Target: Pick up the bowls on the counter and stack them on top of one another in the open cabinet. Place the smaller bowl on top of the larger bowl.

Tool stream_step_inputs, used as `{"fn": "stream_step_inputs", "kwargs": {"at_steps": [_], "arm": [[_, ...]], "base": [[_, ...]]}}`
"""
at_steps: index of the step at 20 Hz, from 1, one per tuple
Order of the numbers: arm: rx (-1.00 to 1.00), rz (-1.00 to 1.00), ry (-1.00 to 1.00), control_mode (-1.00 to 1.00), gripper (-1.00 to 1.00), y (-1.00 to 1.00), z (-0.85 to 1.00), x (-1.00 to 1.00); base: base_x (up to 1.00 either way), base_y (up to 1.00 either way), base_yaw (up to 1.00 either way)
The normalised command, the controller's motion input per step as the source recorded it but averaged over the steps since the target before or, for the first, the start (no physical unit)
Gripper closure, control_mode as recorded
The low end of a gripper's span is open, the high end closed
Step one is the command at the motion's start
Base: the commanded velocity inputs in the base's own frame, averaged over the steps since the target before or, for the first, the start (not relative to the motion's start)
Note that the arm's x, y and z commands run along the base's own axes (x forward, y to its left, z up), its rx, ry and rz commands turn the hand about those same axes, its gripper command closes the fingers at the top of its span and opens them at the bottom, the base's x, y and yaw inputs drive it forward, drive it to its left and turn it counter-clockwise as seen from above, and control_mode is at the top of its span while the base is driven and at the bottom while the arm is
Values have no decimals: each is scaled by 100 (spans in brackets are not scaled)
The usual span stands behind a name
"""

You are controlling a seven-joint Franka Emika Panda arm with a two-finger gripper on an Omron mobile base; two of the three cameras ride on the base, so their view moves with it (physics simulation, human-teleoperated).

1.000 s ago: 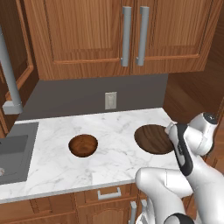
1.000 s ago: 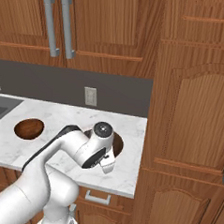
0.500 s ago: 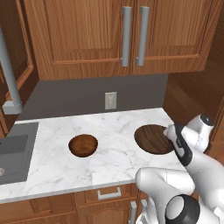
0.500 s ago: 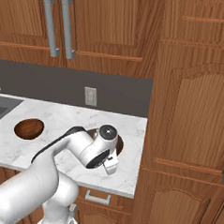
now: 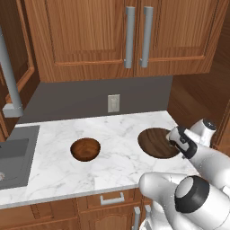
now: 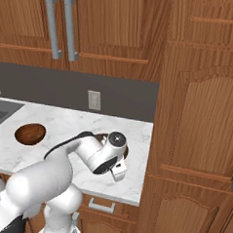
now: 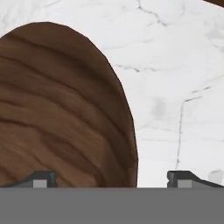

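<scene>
The larger bowl (image 5: 155, 142), wide, shallow and dark brown with streaky grain, sits on the counter (image 5: 112, 157) near its right end, close to the tall wooden side panel (image 5: 202, 94). In the hand view its rim (image 7: 127, 122) curves through the middle of the picture, with the bowl's wood on the left and veined white marble (image 7: 175, 87) on the right. The end effector (image 7: 111, 178) hangs directly over that rim with its jaws spread wide: one fingertip (image 7: 41, 178) stands above the bowl's inside and the other (image 7: 181, 178) above the bare marble outside it, so the rim lies between them. Nothing is held, and whether the tips touch the bowl cannot be told.

In the left base view the arm's hand (image 5: 184, 143) reaches over the bowl's right edge; in the right base view the wrist (image 6: 111, 157) covers most of the bowl, with only a dark sliver (image 6: 125, 150) showing beside it.

The smaller bowl (image 5: 85, 149), reddish-brown and glossy inside, stands upright on the counter well apart to the left, between the larger bowl and the dark grey sink (image 5: 13, 155). In the right base view it shows at the left (image 6: 30, 133).

On the grey back wall a white outlet (image 5: 113, 103) sits above the counter. Overhead, two wall cabinet doors (image 5: 90, 36) with grey bar handles (image 5: 130, 36) are closed. At the far left an open cabinet door (image 5: 13, 63) with a long grey handle (image 5: 10, 76) stands out from the wall.
</scene>
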Motion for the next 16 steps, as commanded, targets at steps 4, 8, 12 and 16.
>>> {"fn": "stream_step_inputs", "kwargs": {"at_steps": [4, 8, 12, 16], "arm": [[1, 3, 1, -100, -100, -6, -18, 20], [1, 3, 0, -100, -100, -5, -18, 20], [1, 3, 0, -100, -100, -4, -18, 19], [0, 2, 0, -100, -100, -3, -17, 18]], "base": [[0, 0, 0], [0, 0, 0], [0, 0, 0], [0, 0, 0]]}}
